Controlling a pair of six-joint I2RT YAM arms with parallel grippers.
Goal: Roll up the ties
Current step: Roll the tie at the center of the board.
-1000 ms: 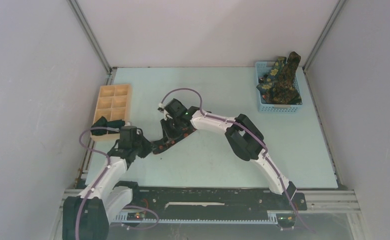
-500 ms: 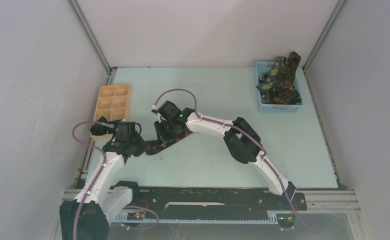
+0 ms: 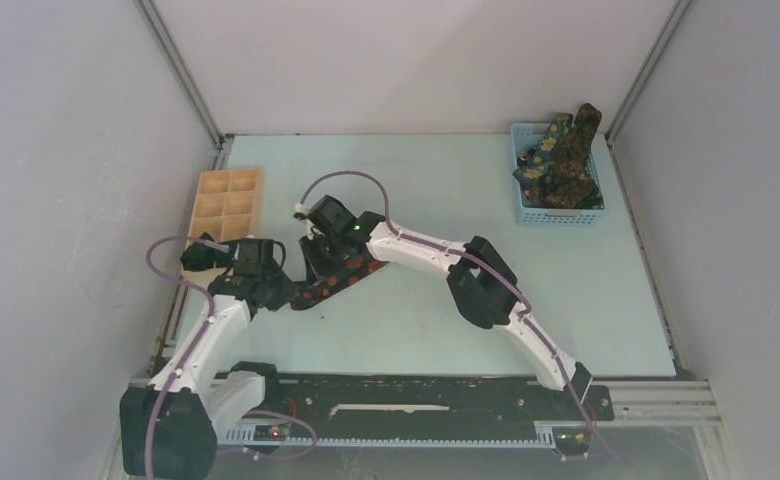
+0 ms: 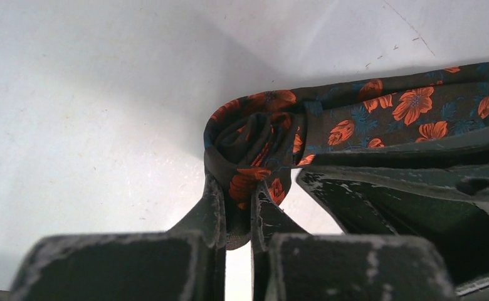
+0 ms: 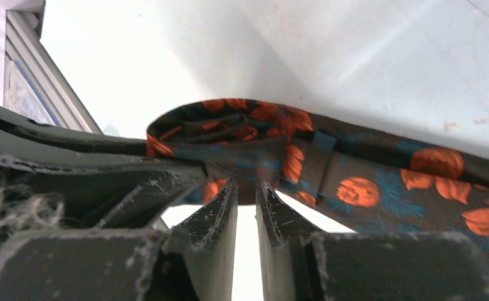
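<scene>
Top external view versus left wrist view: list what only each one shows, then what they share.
Only top external: the blue basket holding green ties at the far right, the wooden tray at the left, and both arms whole. Only left wrist: the coil rolled at the end of the black tie, with the left gripper jaws shut on fabric beneath it. Shared: that tie's orange-flowered length lying on the pale table.

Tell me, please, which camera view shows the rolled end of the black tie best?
The left wrist view: the rolled end faces the camera and its spiral layers show, above the left pincer. The right wrist view shows it flatter, with its layers less clear, above the right pincer. In the top view the arms nearly hide it.
</scene>
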